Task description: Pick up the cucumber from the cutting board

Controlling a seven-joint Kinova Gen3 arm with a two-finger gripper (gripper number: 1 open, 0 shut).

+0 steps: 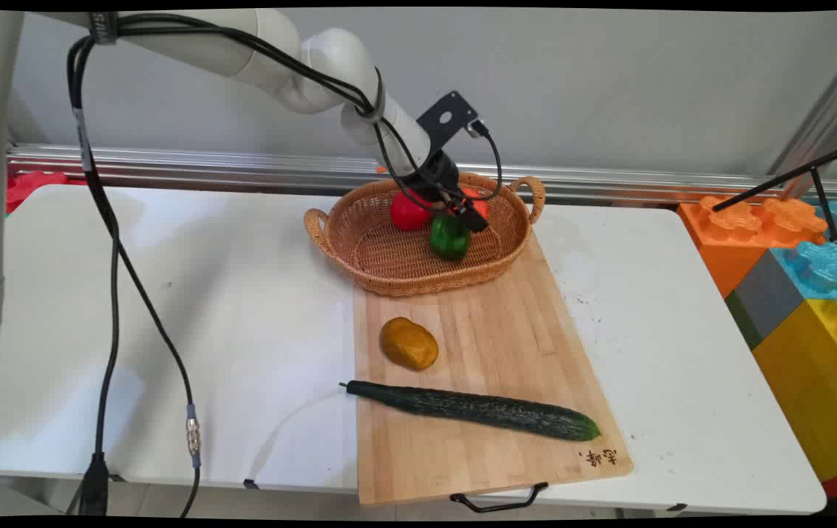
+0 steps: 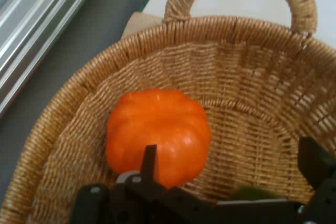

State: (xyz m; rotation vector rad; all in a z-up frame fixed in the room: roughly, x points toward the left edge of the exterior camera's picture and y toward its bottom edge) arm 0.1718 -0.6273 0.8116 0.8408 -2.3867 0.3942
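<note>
My gripper reaches down into a woven wicker basket at the far end of a wooden cutting board. A green pepper lies right under it, touching or nearly touching the fingers. In the hand view the gripper is open, its fingers set wide apart, and a sliver of the green pepper shows low between them. An orange pepper rests against the basket wall just beyond the left finger. A red pepper sits left of the gripper in the basket.
On the board lie a brown-orange potato and a long dark cucumber near the front. Large coloured toy blocks stand off the table's right end. Black cables hang over the table's left side.
</note>
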